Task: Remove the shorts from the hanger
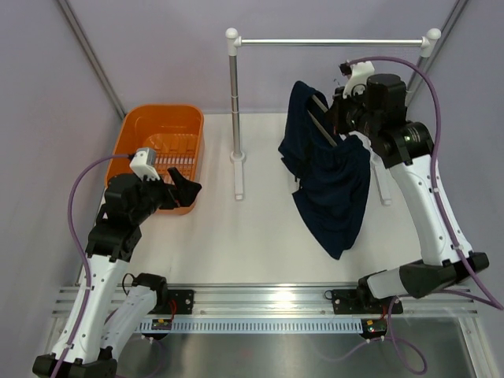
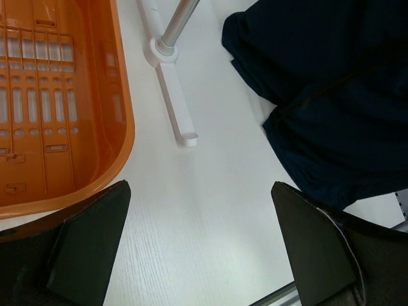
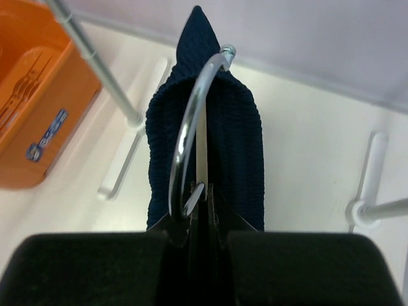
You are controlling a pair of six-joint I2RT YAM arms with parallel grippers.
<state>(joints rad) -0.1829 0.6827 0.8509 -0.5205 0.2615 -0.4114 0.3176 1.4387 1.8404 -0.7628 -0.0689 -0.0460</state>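
Orange basket [image 1: 161, 110] sits by the left jaws, which are spread wide, empty and well apart from the cloth. Across the counter [image 1: 252, 236], the shorts [image 1: 335, 189] droop off the hanger [image 1: 319, 120]. The right jaws pinch that hanger just below its wire hook [image 3: 185, 127], in front of the rail stand [image 1: 234, 94]. Danger: a hard tug could snag the fabric and wrench the hanger loose. Count: one shorts, one hanger, one basket, one stand.

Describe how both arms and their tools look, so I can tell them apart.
They match: left arm and right arm have white links, black joints, a looping purple cable and a white wrist camera mount. Left tool and right tool have broad black fingers.
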